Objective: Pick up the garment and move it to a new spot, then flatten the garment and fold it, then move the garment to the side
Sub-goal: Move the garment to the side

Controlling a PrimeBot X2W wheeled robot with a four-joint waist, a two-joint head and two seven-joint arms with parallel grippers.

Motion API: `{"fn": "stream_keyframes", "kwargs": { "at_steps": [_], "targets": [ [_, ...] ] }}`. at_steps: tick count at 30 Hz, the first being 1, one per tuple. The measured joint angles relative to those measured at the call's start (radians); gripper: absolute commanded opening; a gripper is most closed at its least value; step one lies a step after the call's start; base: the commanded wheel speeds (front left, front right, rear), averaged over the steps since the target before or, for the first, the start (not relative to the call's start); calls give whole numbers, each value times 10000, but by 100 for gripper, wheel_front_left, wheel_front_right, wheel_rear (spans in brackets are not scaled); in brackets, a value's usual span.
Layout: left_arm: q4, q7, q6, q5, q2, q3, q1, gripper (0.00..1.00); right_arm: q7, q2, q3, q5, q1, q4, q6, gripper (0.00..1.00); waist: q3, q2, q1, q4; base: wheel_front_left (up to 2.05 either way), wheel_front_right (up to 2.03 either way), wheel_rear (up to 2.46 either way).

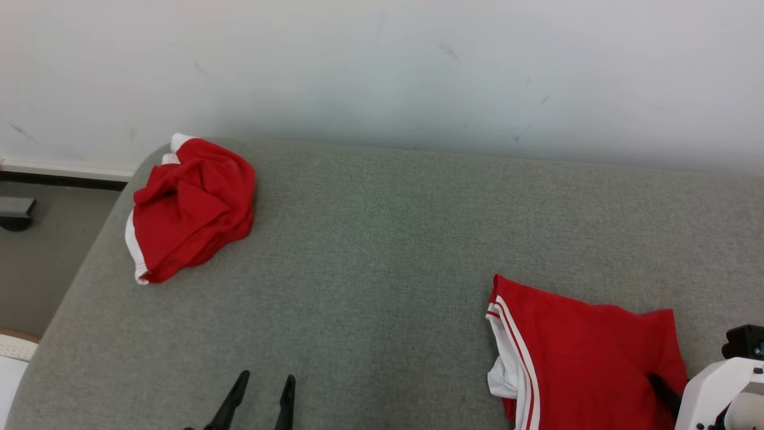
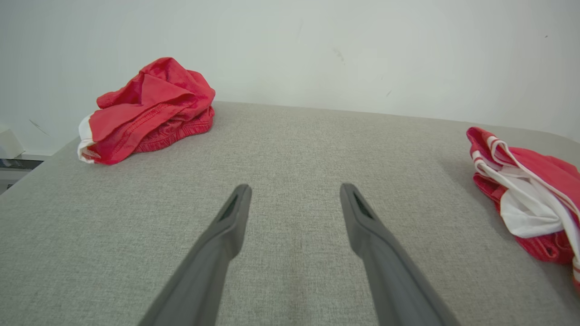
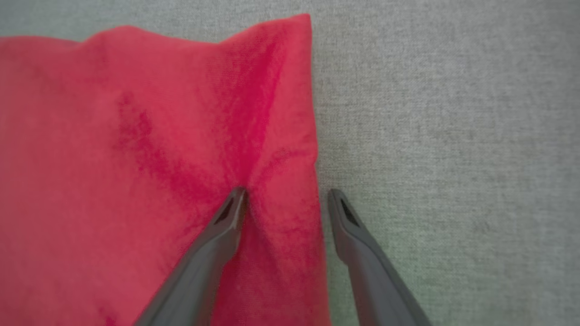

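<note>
A red garment (image 1: pixel 585 346) with white stripes along its left edge lies partly spread at the lower right of the grey fabric surface (image 1: pixel 388 251). My right gripper (image 3: pixel 286 192) is open and straddles that garment's (image 3: pixel 136 136) right edge, with one finger pressed into the cloth and the other on bare grey fabric. In the head view, the right arm's white wrist (image 1: pixel 716 388) sits at the garment's right corner. My left gripper (image 1: pixel 267 376) stands open over bare surface at the bottom, nothing between its fingers (image 2: pixel 226 226). The left wrist view has the striped garment (image 2: pixel 534 199) at far right.
A second red garment (image 1: pixel 191 206) lies crumpled in a heap at the far left corner, also seen in the left wrist view (image 2: pixel 149 113). A pale wall (image 1: pixel 382 71) backs the surface. The surface's left edge drops to the floor (image 1: pixel 48 263).
</note>
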Motion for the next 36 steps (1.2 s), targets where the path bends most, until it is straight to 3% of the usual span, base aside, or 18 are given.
{"fn": "stream_keyframes", "kwargs": {
  "at_steps": [2, 11, 21, 27, 36],
  "targets": [
    [-2, 0, -2, 0, 0, -8, -39, 100, -38, -73, 155, 107, -55, 23, 0, 0, 27, 1, 0, 22, 0, 0, 0],
    [-8, 0, 92, -36, 0, -29, -46, 100, -1103, -378, 1193, 844, -448, -508, 0, 0, 103, 0, 0, -118, 0, 0, 0],
    [-178, 0, -35, 12, 0, 36, -308, 100, -2236, -815, 1482, 658, -1424, -399, 0, 0, 454, 0, 1, -1138, 0, 0, 0],
    [-430, -2, -320, 182, 159, 146, -909, 100, -3074, -986, 740, 142, -2123, 31, 2, 0, 1318, 0, 1, -1671, 0, 0, 0],
    [-665, 0, -579, 276, 564, 167, -1832, 100, -3800, -1321, -1521, -1323, -3683, 1057, 2, 0, 2939, 0, 2, -1940, 0, 0, 0]
  ]
}}
